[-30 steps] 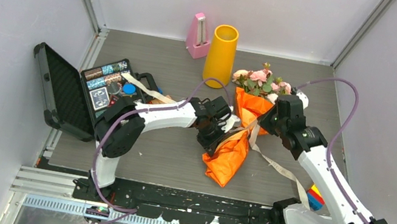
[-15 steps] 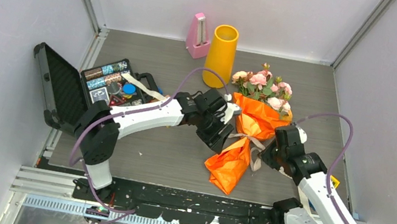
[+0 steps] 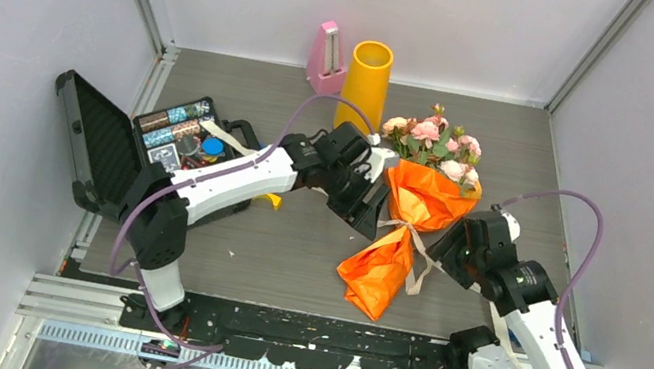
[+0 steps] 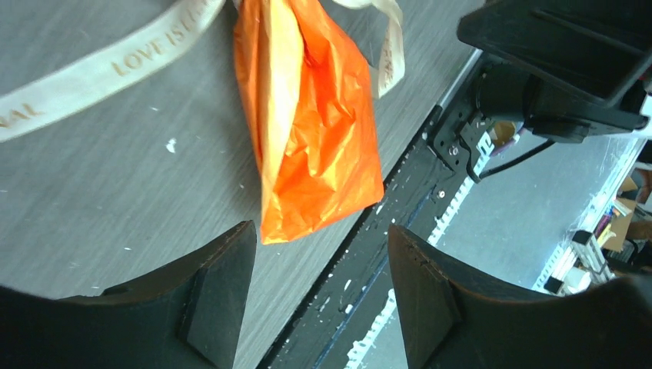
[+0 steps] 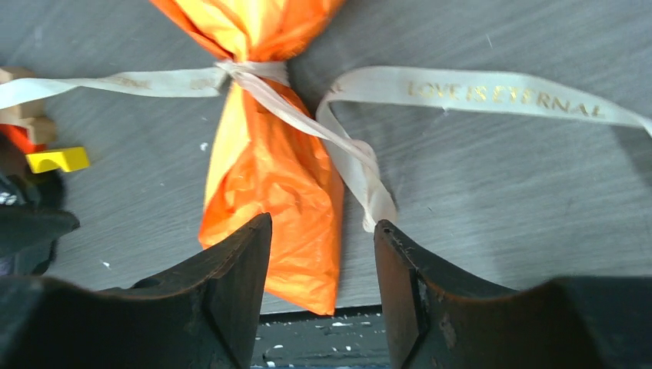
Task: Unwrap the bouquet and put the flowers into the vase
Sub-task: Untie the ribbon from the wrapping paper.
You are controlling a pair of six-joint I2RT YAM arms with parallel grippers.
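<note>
**Because the ribbon (image 5: 250,71) is tied, the flowers (image 3: 432,142) cannot go in yet**

From above, the bouquet (image 3: 401,228) lies on the table (image 3: 291,249), blooms toward the upright vase (image 3: 366,85), near it but apart. The left pincer (image 3: 370,218) and right pincer (image 3: 442,248) flank its waist, probably to work the knot from both sides.

At the left wrist, the jaws gape, empty, above the tail of the orange paper (image 4: 315,131).

At the right wrist, the jaws are parted and hold nothing, poised over the knot that cinches the wrap.

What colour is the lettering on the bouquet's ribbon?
Gold lettering on the beige ribbon; it shows best in the right wrist view.
</note>
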